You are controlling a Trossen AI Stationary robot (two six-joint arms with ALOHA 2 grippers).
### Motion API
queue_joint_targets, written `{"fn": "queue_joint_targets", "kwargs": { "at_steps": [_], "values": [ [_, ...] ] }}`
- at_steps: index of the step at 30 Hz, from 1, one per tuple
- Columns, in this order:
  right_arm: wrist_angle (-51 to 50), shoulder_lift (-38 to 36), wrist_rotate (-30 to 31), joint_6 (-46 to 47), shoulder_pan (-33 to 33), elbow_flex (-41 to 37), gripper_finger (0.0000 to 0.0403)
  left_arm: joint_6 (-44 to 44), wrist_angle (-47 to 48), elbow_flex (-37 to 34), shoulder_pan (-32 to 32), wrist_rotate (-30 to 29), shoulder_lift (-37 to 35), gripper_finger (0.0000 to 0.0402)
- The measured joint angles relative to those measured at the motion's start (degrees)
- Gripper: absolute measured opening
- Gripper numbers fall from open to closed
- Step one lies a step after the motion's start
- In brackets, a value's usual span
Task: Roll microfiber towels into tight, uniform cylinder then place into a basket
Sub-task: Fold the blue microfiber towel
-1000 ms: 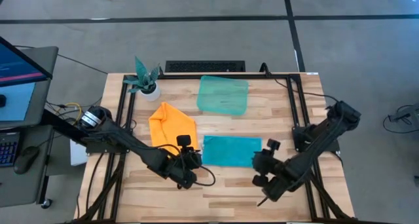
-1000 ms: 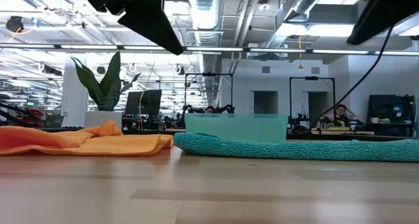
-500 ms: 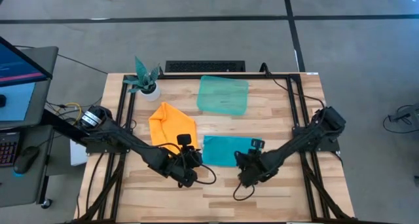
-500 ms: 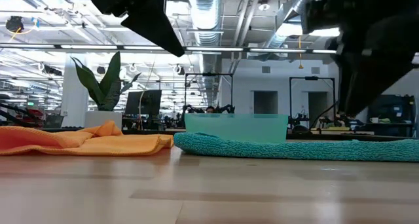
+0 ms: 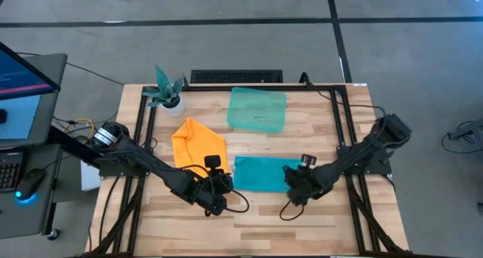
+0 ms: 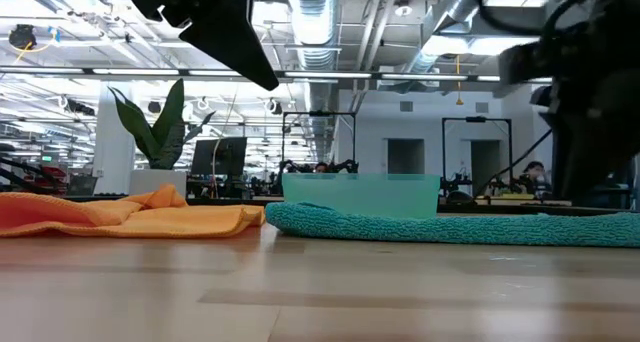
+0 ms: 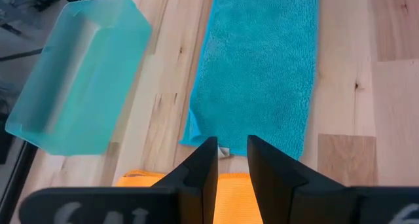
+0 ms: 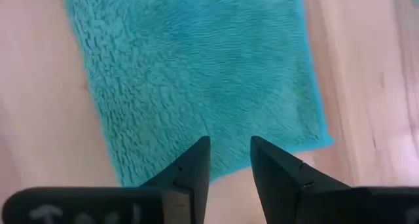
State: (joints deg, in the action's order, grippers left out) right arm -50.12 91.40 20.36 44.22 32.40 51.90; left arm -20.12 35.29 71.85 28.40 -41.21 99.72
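The turquoise-blue towel [image 5: 264, 173] lies flat as a long strip across the table's middle, also seen as a low ridge in the low view [image 6: 450, 225]. The orange towel [image 5: 198, 143] lies loosely bunched to its left. The teal-green basket [image 5: 257, 109] stands at the far middle. My left gripper [image 7: 232, 155] hangs open, with a narrow gap, above the blue towel's left end and the orange towel's near corner. My right gripper [image 8: 230, 155] is open, pointing steeply down over the blue towel's right end [image 8: 216, 73].
A small white pot with a teal plant [image 5: 167, 93] stands at the far left corner. Black frame rails [image 5: 343, 130] run along the table's left, right and far sides. Bare wood [image 5: 256, 216] lies along the near edge.
My right gripper has come from the near right part of the table toward the blue towel's right end, sinking and tipping more steeply downward. Both towels lie as before.
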Motion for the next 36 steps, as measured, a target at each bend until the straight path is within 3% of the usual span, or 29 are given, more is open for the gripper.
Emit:
{"fn": "queue_joint_targets", "kwargs": {
  "at_steps": [4, 11, 27, 36],
  "values": [
    [7.5, -8.08, 3.56, 1.59, 1.69, -5.62, 0.0132, 0.0, -0.06, 0.0, 0.0, 0.0, 0.0, 0.0075],
    [20.5, -14.68, 2.44, 3.81, 1.12, -11.52, 0.0132, -0.02, -0.3, 0.0, 0.02, -0.02, 0.0, 0.0075],
    [22.22, -4.47, -13.73, 2.31, -6.75, -11.91, 0.0132, -0.02, -0.28, -0.01, 0.02, -0.09, 0.0, 0.0075],
    [14.58, -4.42, -11.91, 5.26, -13.03, -11.8, 0.0132, -0.02, -0.28, -0.02, 0.02, -0.11, 0.0, 0.0075]
  ]
}}
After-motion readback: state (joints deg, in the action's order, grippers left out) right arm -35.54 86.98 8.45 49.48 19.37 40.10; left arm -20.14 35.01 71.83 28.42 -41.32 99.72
